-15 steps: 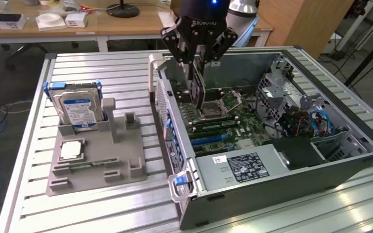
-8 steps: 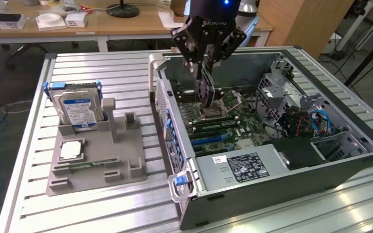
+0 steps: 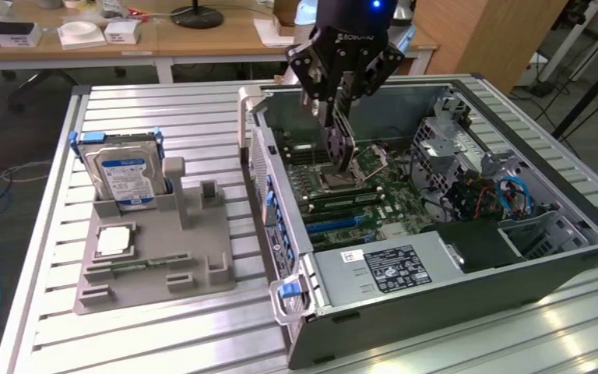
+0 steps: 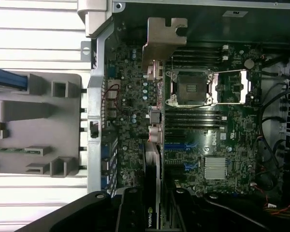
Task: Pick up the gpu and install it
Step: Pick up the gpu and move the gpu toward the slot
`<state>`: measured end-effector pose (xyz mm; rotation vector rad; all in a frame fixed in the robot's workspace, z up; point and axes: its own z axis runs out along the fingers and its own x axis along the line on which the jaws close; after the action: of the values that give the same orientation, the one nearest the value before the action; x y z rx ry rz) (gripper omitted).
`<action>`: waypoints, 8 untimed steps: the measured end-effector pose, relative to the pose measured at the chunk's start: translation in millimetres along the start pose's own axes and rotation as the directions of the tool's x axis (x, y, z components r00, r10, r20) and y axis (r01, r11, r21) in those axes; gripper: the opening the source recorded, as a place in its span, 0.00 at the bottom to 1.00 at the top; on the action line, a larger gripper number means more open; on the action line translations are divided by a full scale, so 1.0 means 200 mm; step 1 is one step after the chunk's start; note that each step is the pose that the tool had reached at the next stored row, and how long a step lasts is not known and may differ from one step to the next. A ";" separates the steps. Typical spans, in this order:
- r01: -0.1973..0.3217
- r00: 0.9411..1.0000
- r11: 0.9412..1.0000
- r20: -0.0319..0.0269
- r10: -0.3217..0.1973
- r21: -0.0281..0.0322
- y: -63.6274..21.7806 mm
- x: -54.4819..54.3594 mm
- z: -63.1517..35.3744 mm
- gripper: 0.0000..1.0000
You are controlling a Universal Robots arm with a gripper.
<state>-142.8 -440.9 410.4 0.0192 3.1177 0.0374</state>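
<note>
a slatted metal table [image 3: 122, 101] carries an open case [image 3: 466, 280] lying on its side, with the motherboard [image 3: 382, 195] [image 4: 130, 96] facing up inside it. on the exterior view's left of the case stands a grey holder [image 3: 143, 265] [image 4: 34, 106], and a hard drive [image 3: 122, 171] stands upright at its far end. a power supply [image 3: 382, 269] fills the near corner of the case.

the gpu [image 3: 339, 148] [image 4: 154, 159] is off the holder and inside the opening of the case, in the gripper's hold. it hangs lengthwise below the gripper [image 3: 332, 117] [image 4: 153, 220], seen edge-on in the wrist view. its metal bracket [image 4: 163, 41] is at the end farthest from the fingers. in the exterior view the card's low end is close over the cpu socket [image 3: 335, 181] [image 4: 191, 87]; whether it touches the board cannot be told. in the wrist view the card lies alongside the socket, between it and the case's slotted rear wall [image 4: 94, 121]. it is not seated in a blue slot [image 3: 330, 224] [image 4: 176, 145], and the blue slots lie bare beside it.

the gripper stands above the middle of the case with its fingers [image 3: 325, 105] pointing down. the jaws are partly spread and pinch the gpu by its flat faces at the end opposite the bracket. the gripper touches nothing else.
</note>
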 end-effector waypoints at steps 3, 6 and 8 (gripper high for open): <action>0.005 1.000 1.000 0.000 -0.005 0.000 0.000 -0.02 0.001 0.26; 0.010 1.000 1.000 0.000 -0.010 0.000 0.000 -0.05 0.001 0.26; 0.013 1.000 1.000 0.000 -0.013 0.000 0.001 -0.06 0.002 0.26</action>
<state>-130.4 -440.9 410.4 -0.0003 3.1179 0.0377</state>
